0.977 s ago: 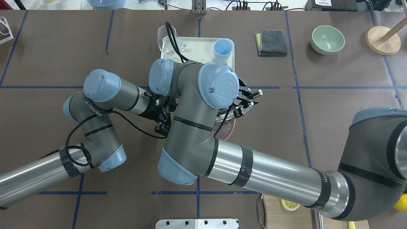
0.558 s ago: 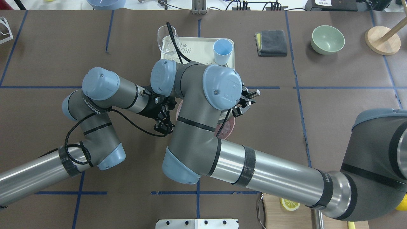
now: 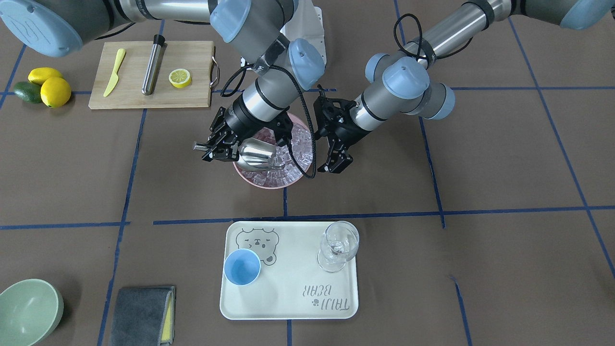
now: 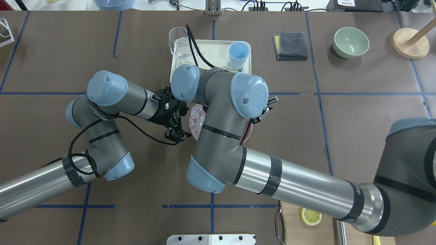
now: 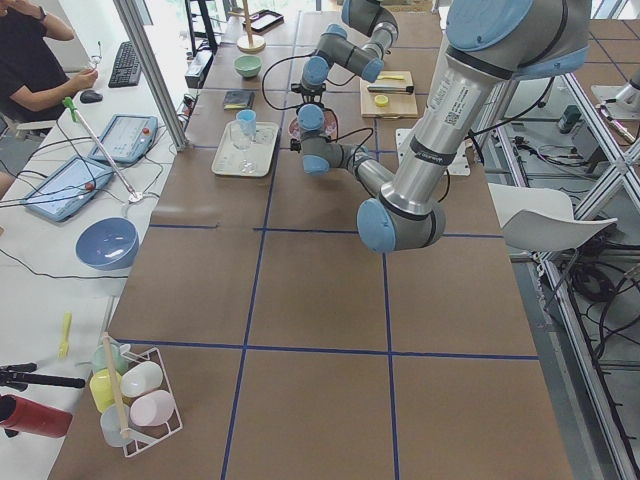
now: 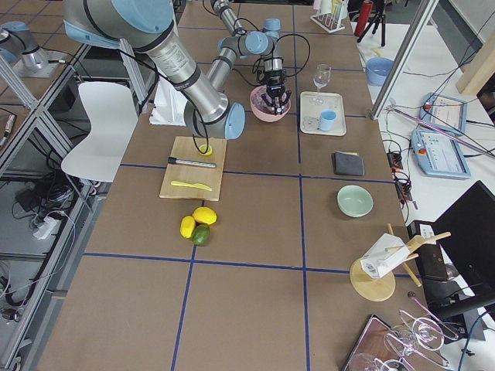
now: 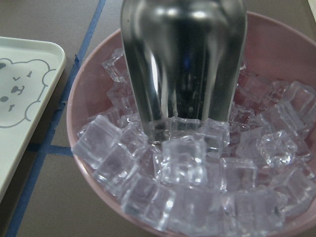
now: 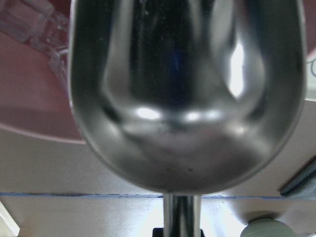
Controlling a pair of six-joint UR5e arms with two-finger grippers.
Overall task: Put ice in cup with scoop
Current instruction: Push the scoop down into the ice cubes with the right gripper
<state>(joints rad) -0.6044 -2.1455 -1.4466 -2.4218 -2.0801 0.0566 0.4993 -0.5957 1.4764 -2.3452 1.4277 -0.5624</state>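
The silver scoop [image 3: 257, 154] is tilted mouth-down, its lip in the ice [image 3: 294, 148] that fills a pink bowl [image 3: 269, 183]. My right gripper [image 3: 217, 147] is shut on the scoop's rod handle, just outside the bowl's rim. The left wrist view shows the scoop [image 7: 182, 64] pressing into the ice cubes [image 7: 182, 165]. The right wrist view is filled by the scoop's underside [image 8: 187, 94]. My left gripper [image 3: 335, 165] is open and empty beside the bowl's other side. The light blue cup [image 3: 242, 268] stands empty on a cream tray [image 3: 288, 307]. It also shows in the overhead view [image 4: 238, 54].
A wine glass [image 3: 338, 246] stands on the tray beside the cup. A cutting board [image 3: 153, 81] with a yellow knife, a steel cylinder and a lemon slice lies behind the bowl. A green bowl [image 3: 29, 310] and a grey cloth [image 3: 141, 315] are near the tray.
My right arm's wrist has swung to the right in the overhead view, uncovering ice in the bowl. My left gripper has hardly moved.
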